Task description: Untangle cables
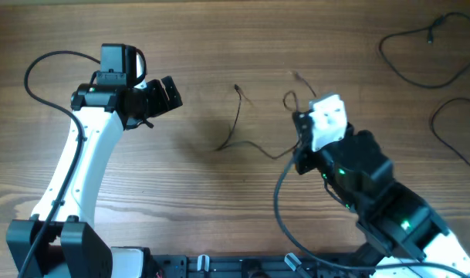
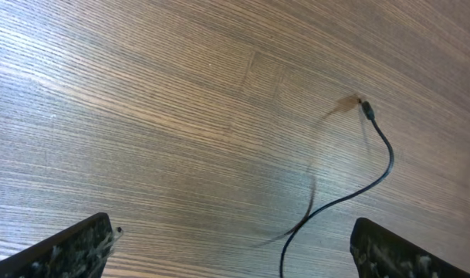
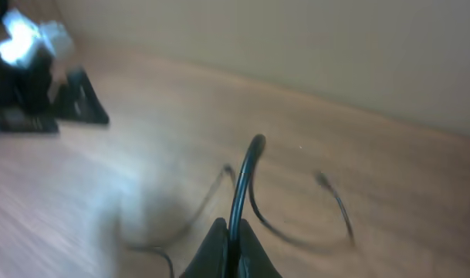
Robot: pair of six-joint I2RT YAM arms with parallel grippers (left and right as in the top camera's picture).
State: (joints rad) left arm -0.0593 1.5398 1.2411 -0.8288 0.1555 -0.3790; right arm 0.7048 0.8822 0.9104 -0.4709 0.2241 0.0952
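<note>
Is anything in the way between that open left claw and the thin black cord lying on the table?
Nothing visible. Only bare table lies between the left gripper and the cable; its plug tip lies ahead of the open fingers. The right gripper is shut on a cable off to the side.

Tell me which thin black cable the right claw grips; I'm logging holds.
The middle cable: the right claw is shut on it. The upper-right cable and right-edge cable lie loose, untouched.
</note>
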